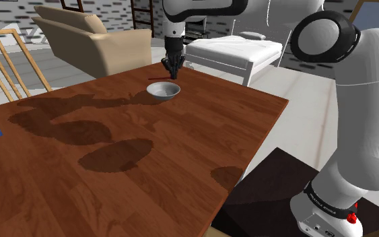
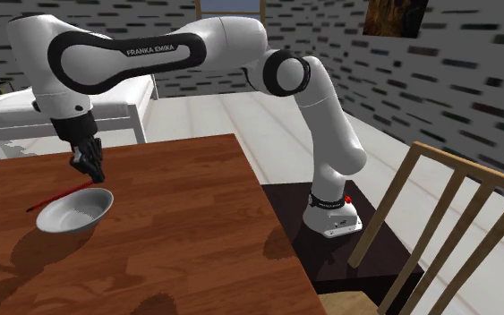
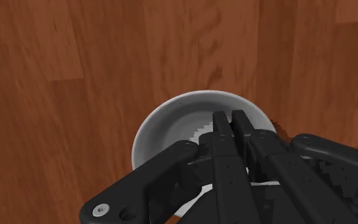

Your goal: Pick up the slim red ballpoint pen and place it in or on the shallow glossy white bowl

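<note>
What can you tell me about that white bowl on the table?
The bowl is round, shallow and glossy white, shaded grey inside. It stands upright on the brown wooden table. The black end effector hangs just above it, shut on a thin red pen that juts out past the rim. Whether the pen touches the bowl cannot be told.

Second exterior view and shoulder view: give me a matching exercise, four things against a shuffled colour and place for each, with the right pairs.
Things:
1. pen
2. bowl
3. gripper
4. sofa

Descriptions:
A. black, just above the bowl
B. beige, on the floor beyond the table
C. red and slim, by the bowl's rim
D. white, resting on the brown table

Pairs: 1-C, 2-D, 3-A, 4-B
</note>
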Controlling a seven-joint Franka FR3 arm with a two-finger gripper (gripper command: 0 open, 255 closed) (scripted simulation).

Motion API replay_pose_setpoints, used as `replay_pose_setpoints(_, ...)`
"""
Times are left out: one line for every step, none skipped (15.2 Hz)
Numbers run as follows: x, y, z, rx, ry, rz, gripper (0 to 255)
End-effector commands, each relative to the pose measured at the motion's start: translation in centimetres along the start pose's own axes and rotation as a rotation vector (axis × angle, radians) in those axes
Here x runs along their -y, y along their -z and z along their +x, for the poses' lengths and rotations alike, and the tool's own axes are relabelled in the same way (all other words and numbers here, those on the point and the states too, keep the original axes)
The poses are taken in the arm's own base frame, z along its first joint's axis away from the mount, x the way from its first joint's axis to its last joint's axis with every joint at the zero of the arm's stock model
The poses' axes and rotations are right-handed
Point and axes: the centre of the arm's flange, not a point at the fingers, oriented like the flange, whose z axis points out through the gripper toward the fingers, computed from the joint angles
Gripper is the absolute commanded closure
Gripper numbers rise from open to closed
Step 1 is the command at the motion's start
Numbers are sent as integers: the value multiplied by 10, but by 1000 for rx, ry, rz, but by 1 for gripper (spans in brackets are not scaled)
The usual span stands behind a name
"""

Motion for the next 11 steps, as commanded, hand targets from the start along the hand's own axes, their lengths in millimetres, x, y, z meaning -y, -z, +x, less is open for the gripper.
replay_pose_setpoints(-10,-3,12,0,-1,-1,255)
replay_pose_setpoints(-10,-8,12,0,-1,-1,255)
replay_pose_setpoints(-10,-13,12,0,-1,-1,255)
replay_pose_setpoints(-10,-19,13,0,-1,-1,255)
replay_pose_setpoints(-10,-24,13,0,-1,-1,255)
replay_pose_setpoints(-11,-29,13,0,-1,-1,255)
replay_pose_setpoints(-11,-34,13,0,-1,-1,255)
replay_pose_setpoints(-11,-40,13,0,-1,-1,255)
replay_pose_setpoints(-11,-45,14,0,-1,-1,255)
replay_pose_setpoints(-11,-50,14,0,-1,-1,255)
replay_pose_setpoints(-12,-56,14,0,-1,-1,255)
